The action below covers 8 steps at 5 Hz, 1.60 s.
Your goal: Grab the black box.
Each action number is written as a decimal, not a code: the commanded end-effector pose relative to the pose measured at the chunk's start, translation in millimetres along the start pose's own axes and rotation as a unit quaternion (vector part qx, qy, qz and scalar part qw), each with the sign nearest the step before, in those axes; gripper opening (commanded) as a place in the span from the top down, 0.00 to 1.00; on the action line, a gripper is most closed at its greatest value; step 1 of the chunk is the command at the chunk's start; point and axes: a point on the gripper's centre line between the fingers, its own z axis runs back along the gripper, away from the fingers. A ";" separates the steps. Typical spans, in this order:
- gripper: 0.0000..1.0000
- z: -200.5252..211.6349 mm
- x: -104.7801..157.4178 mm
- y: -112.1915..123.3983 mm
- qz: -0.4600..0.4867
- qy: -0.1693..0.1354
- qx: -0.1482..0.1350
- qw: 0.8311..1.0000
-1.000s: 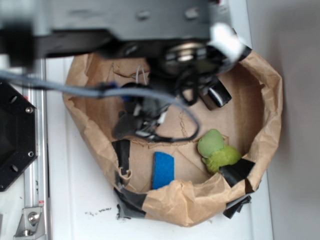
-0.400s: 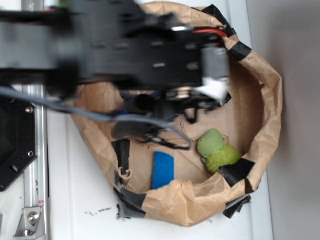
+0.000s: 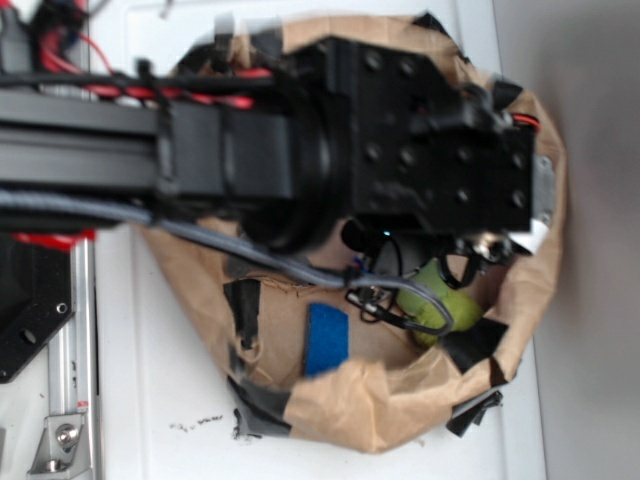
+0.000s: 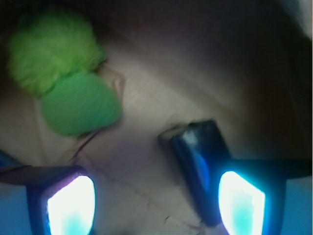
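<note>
Since a second ago the arm has swung across the exterior view toward the right side of the brown paper bag, and its dark body now hides the spot where the black box showed earlier. Only the wrist view shows the black box now: it lies on the bag's floor, with its lower end just inside the right finger and partly overlapped by it. The gripper has its fingers spread wide, with nothing between the pads yet; the left finger stands well clear of the box. A green plush sits apart at lower right in the exterior view, and a blue sponge lies near the bag's front wall. As I judge it, the approach is nearly done; centring, descending and closing remain.
</note>
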 end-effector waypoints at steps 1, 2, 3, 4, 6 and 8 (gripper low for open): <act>0.00 -34.7 4.0 23.0 -0.014 0.035 0.019 0.999; 0.00 -38.8 -19.4 3.9 -0.053 0.040 -0.029 0.997; 0.00 -11.1 -36.5 -20.4 -0.087 0.011 -0.052 0.995; 0.00 9.2 -44.0 -30.2 -0.094 -0.013 -0.056 0.994; 0.00 -7.8 -28.3 -8.8 -0.050 0.016 -0.049 0.997; 0.00 -37.2 -26.5 -32.1 -0.083 0.053 -0.140 0.985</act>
